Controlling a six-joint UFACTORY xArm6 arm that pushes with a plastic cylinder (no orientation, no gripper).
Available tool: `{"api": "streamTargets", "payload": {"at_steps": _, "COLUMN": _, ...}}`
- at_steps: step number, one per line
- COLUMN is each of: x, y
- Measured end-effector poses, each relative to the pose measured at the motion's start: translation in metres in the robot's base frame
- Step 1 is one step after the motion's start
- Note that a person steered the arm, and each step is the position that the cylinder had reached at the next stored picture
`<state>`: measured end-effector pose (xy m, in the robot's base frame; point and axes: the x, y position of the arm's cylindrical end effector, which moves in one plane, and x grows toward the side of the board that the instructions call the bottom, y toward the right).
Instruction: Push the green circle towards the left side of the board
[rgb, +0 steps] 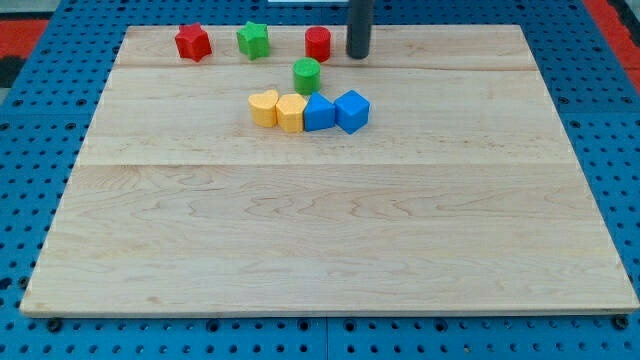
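The green circle is a short green cylinder near the view's top, just left of centre. My tip is the lower end of a dark rod, up and to the right of the green circle, with a clear gap between them. A red cylinder stands between my tip and the green circle, slightly higher, just left of the rod.
A row of blocks lies just below the green circle: a yellow heart, a yellow hexagon, a blue block and a blue cube. A green star and a red star-like block sit at the top left. The wooden board fills the view.
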<state>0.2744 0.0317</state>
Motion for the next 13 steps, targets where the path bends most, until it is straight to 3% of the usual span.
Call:
{"api": "streamTargets", "payload": {"at_steps": 1, "x": 0.026, "y": -0.015}}
{"api": "streamTargets", "payload": {"at_steps": 4, "x": 0.033, "y": -0.135}}
{"api": "streamTargets", "payload": {"at_steps": 6, "x": -0.003, "y": -0.137}}
{"api": "streamTargets", "payload": {"at_steps": 10, "x": -0.004, "y": -0.143}}
{"api": "streamTargets", "payload": {"at_steps": 11, "x": -0.025, "y": -0.155}}
{"api": "streamTargets", "payload": {"at_steps": 13, "x": -0.002, "y": -0.243}}
